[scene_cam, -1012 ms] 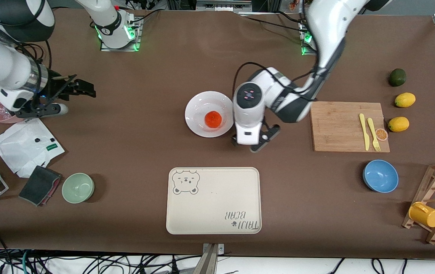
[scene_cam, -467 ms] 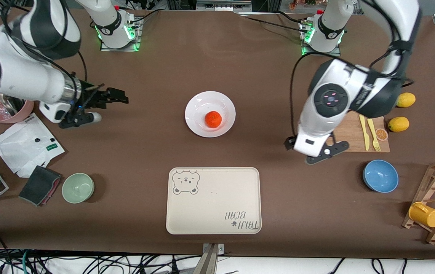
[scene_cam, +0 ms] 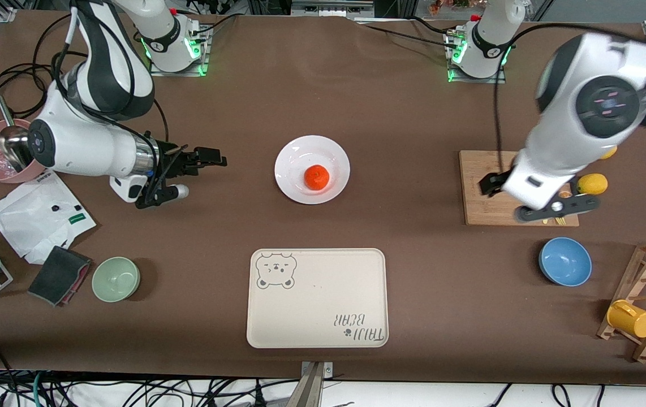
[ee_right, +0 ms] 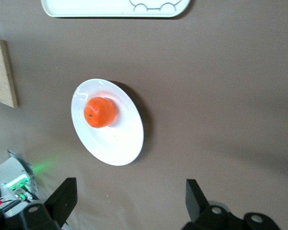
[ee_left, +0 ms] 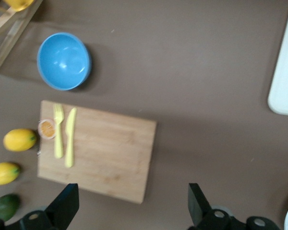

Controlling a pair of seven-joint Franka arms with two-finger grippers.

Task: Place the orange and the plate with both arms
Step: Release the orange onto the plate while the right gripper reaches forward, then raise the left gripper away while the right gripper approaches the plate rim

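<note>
orange (scene_cam: pixel 317 177) sits on plate (scene_cam: pixel 312 169), mid-table | left jaws (scene_cam: pixel 541 199) released over cutting board (scene_cam: pixel 487 186) | right jaws (scene_cam: pixel 198 164) released, empty, near plate | risk: nudging rim rolls orange off

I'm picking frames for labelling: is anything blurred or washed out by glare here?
Front view: the left arm's big joint over the cutting board is motion-smeared; the plate and orange are crisp. Left wrist view: everything is slightly soft, the blue bowl included. Right wrist view: sharp, with glare along the plate's rim and a dark shadow beside it.
</note>
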